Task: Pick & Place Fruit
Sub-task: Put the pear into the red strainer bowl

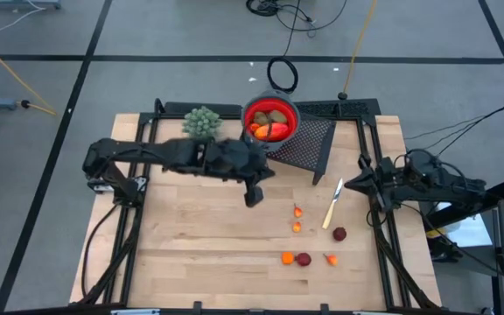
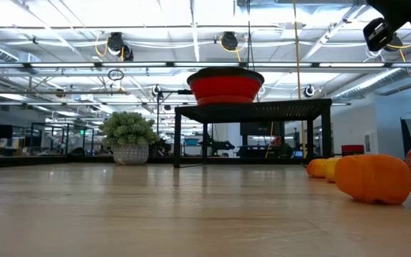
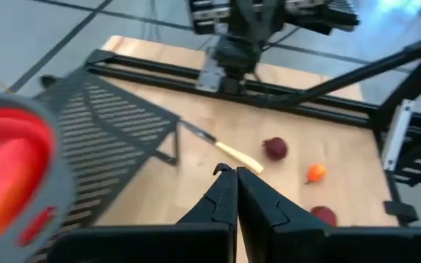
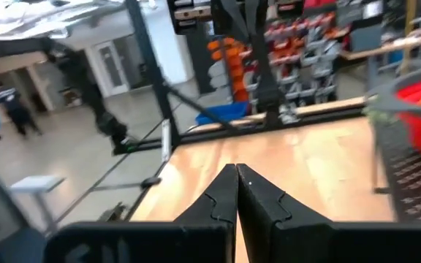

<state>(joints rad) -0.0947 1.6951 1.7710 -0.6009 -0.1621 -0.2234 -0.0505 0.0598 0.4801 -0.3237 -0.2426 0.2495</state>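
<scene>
High view shows your left gripper (image 1: 254, 198), pinched shut and empty, nearer the small orange toy fruit bits (image 1: 297, 212) lying just to its right.

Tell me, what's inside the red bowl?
The red bowl holds two olive-brown ovals and a red-orange piece. Anything beneath them is hidden.

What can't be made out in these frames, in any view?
- Bowl contents: the low view shows only its wall; the left wrist view blurs and crops it.
- Fruit bits on the table: too small overhead to identify.
- Left pincer, shut: the high view doesn't show its height above the table.
- Right pincer, shut: the low view misses it.
</scene>
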